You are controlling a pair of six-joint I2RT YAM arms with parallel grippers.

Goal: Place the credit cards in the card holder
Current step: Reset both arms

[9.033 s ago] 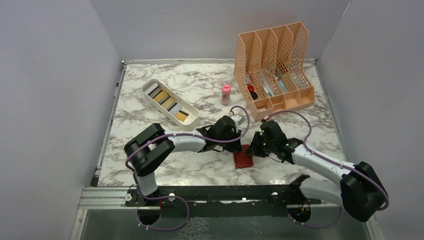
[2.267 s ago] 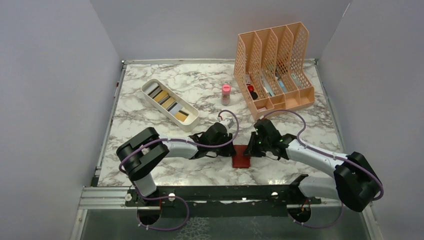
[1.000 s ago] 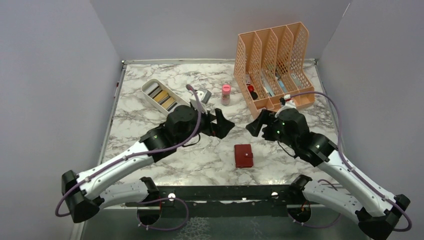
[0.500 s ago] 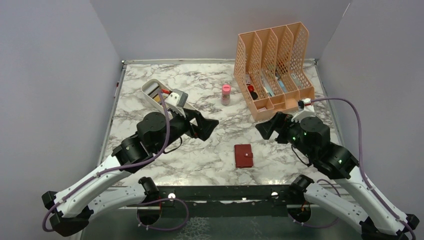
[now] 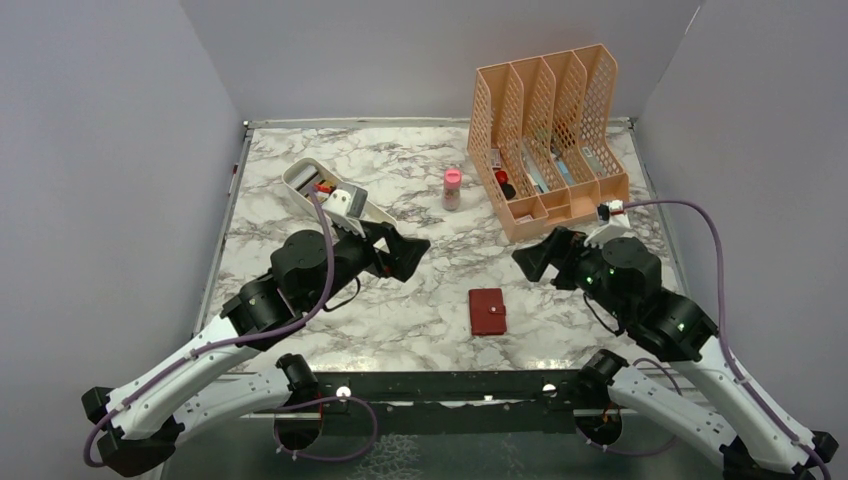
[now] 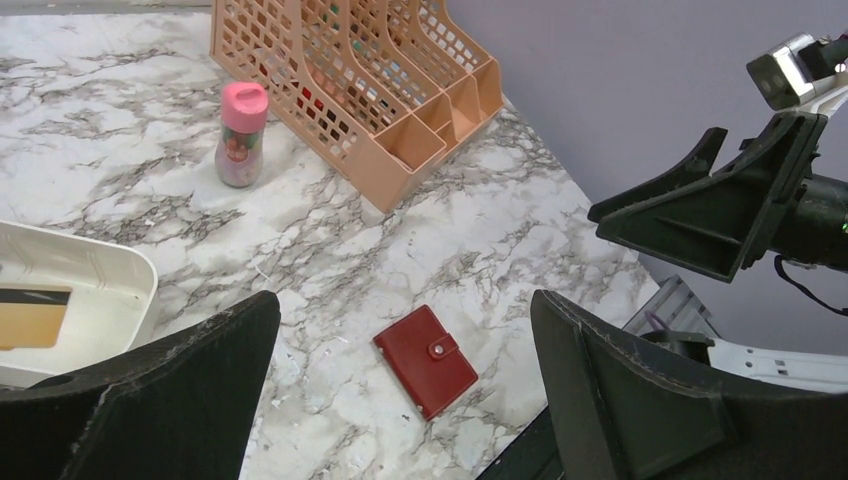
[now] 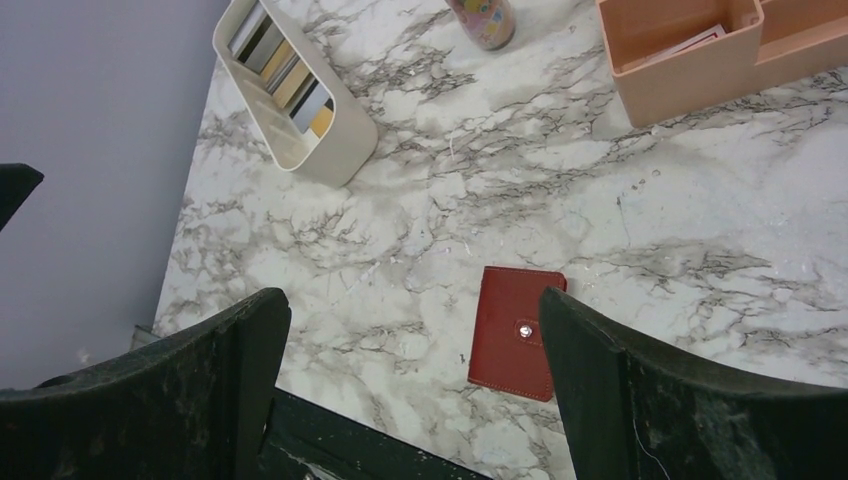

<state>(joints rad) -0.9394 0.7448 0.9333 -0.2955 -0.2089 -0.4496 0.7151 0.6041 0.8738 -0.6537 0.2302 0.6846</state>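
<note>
The red card holder (image 5: 488, 311) lies flat and snapped closed on the marble near the front edge, also seen in the left wrist view (image 6: 425, 361) and the right wrist view (image 7: 517, 331). Several credit cards (image 7: 283, 72) stand in the white tray (image 7: 330, 150) at the back left; one tan card (image 6: 30, 315) shows from the left wrist. My left gripper (image 5: 403, 250) (image 6: 403, 310) hangs open and empty, high and left of the holder. My right gripper (image 5: 535, 260) (image 7: 413, 300) is open and empty, raised to the holder's right.
A peach file organizer (image 5: 548, 130) with small items stands at the back right, with a pink-capped bottle (image 5: 452, 187) left of it. The left arm hides part of the white tray (image 5: 293, 178) from above. The black front rail (image 5: 440, 385) runs just below the holder.
Both arms have risen and pulled apart from the card holder, left arm leftward, right arm rightward. The holder stays closed in the same spot.
</note>
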